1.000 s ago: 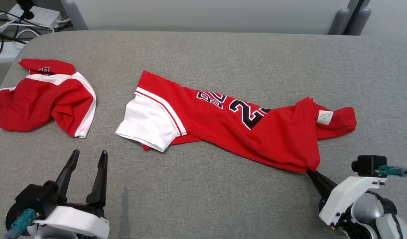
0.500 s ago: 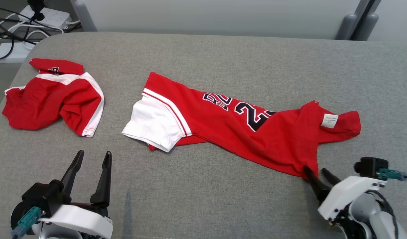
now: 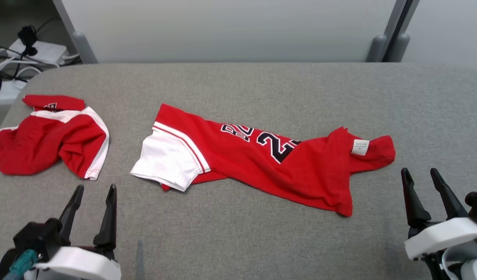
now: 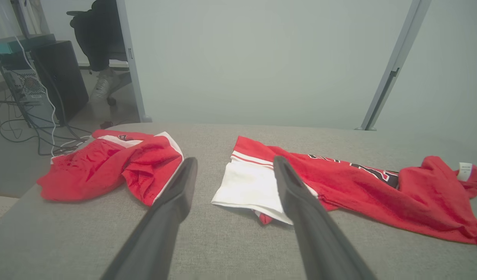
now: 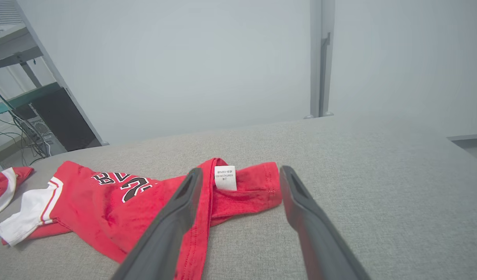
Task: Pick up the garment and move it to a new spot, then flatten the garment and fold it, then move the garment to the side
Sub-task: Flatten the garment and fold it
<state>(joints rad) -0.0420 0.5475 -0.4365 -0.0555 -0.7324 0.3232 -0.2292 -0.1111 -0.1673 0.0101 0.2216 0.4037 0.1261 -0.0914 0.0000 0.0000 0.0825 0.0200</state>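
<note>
The red jersey (image 3: 262, 159) lies rumpled across the middle of the grey cloth-covered tabletop (image 3: 238, 85). Its white sleeve (image 3: 164, 159) points toward the robot's left, and the twisted hem end with the white label (image 3: 360, 146) toward its right. A second red garment (image 3: 48, 136) sits bunched well apart at the far left. Both grippers hover near the front edge, fingers spread and empty: the left gripper (image 3: 96, 187) short of the sleeve, the right gripper (image 3: 418, 171) just beside the hem end. The cloth looks light and limp, likely to sag and bunch when lifted. I'd pinch the sleeve edge and the hem corner (image 3: 345, 210), then pull them apart to flatten it.
</note>
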